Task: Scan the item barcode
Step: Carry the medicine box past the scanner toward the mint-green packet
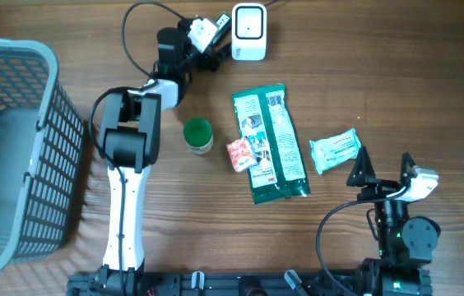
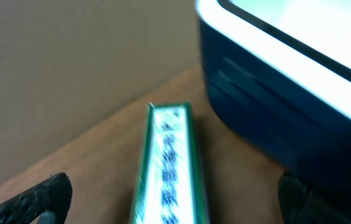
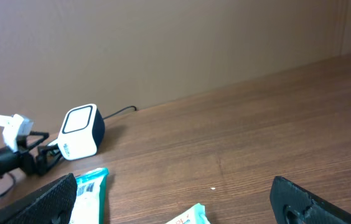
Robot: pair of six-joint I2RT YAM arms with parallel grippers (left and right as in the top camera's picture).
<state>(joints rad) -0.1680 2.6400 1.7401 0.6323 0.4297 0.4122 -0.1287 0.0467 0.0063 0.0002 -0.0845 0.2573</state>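
Left claw [image 2: 174, 202]: wide open, touching nothing.
Green-edged pack [image 2: 169, 155]: between that claw's fingers, clear of both, just beside the scanner [image 2: 287, 74].
Right claw [image 1: 382, 163]: open, empty.

We saw two arms. At seven o'clock, the left arm [image 1: 125, 205] had white links, black joints and a looping black cable [image 1: 125, 33]. At five o'clock, the right arm [image 1: 405, 238] was black, with textured black fingers [image 3: 45, 202].
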